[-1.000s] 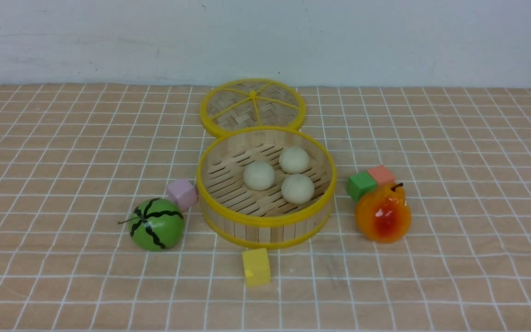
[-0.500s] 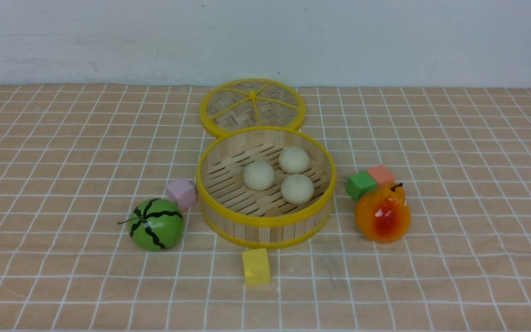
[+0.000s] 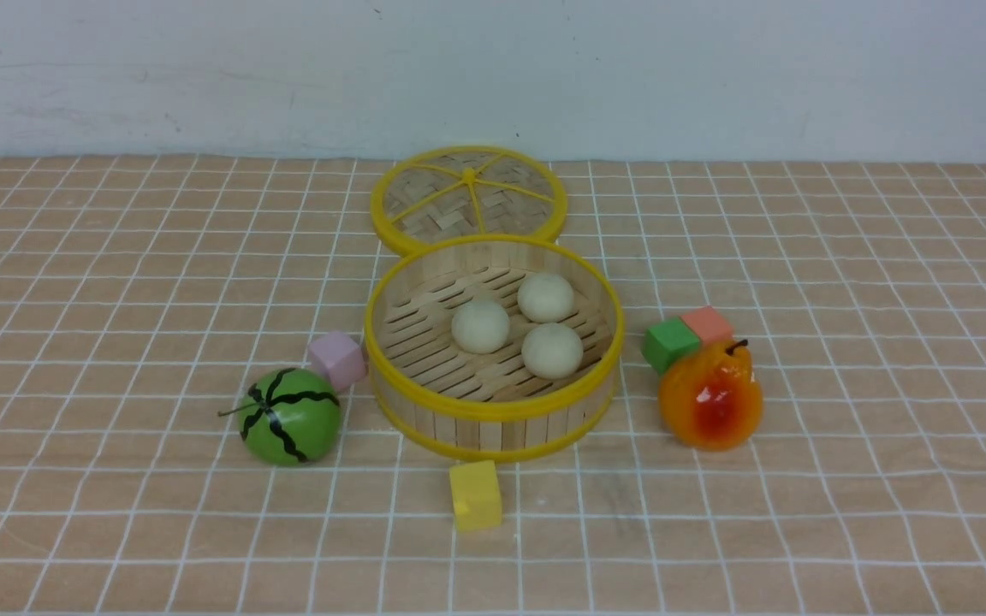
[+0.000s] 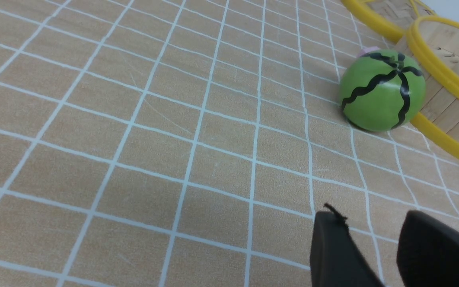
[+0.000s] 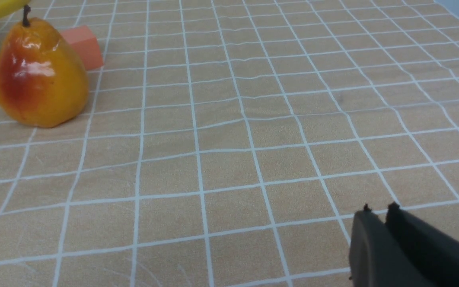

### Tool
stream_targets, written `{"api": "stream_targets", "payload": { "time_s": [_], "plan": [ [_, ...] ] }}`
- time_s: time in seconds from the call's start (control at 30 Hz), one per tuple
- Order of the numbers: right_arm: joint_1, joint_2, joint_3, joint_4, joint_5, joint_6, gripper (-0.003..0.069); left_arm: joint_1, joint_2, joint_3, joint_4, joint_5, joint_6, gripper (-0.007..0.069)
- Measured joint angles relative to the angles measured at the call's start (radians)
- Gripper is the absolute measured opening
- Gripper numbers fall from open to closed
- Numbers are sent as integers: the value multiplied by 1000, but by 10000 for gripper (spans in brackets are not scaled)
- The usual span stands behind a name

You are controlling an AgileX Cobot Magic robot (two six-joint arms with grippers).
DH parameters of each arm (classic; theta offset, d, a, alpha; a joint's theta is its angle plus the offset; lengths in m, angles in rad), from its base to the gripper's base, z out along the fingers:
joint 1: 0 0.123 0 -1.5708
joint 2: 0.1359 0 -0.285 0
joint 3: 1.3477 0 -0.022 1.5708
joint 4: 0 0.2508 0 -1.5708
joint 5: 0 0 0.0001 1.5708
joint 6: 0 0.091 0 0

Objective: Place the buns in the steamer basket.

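Three buns [image 3: 514,324] are sitting together inside the steamer basket [image 3: 493,409], touching its slatted floor. The left gripper [image 4: 367,243] is hovering with fingers parted and empty near the melon toy [image 4: 382,90], while the right gripper [image 5: 383,229] is hanging pressed closed, holding nothing.

Matt, smooth buns [image 3: 519,324] lie in the slatted bamboo steamer basket [image 3: 493,409]; the pear [image 3: 711,398] is glossy; the tabletop [image 3: 116,257] wears cloth.

The pink block [image 4: 369,50] hides behind the melon [image 4: 382,90]; the steamer basket [image 4: 444,75] is cut off.
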Motion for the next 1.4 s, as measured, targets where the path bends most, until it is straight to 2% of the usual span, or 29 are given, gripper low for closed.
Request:
{"api": "stream_targets", "payload": {
  "time_s": [1.4],
  "plan": [
    [0, 0, 0, 0, -1, 0, 97, 0, 0, 0, 1, 0, 0, 238]
  ]
}}
